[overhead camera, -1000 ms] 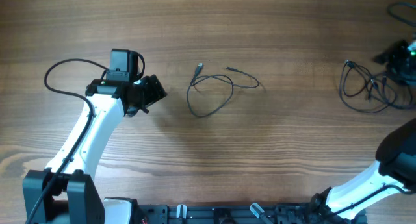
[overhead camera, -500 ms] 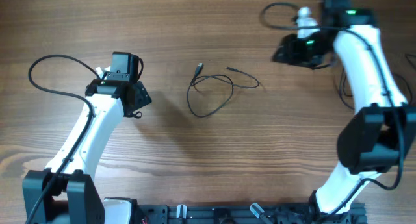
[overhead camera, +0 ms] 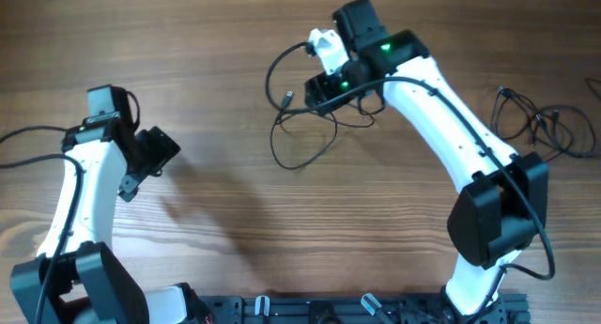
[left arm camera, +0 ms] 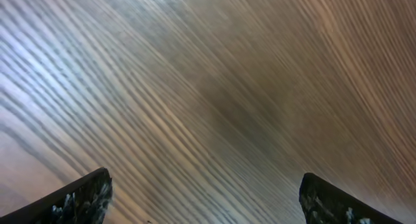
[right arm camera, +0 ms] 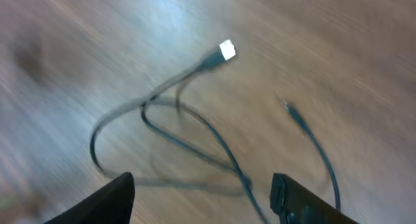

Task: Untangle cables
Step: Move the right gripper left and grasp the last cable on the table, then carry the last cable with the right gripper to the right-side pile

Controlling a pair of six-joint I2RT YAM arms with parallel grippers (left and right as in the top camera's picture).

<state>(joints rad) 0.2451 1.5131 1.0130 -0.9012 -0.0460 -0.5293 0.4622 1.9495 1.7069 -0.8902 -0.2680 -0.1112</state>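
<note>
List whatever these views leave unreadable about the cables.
- Overhead: the right gripper covers the upper part of the middle cable.
- Overhead: the second tangle runs off the right edge; its crossings are too small.
- Right wrist: motion blur smears how that cable's strands cross.
- Left wrist: only blurred table; no cable in view.

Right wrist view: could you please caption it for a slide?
Open right gripper above a loosely looped cable on the wooden table.
</note>
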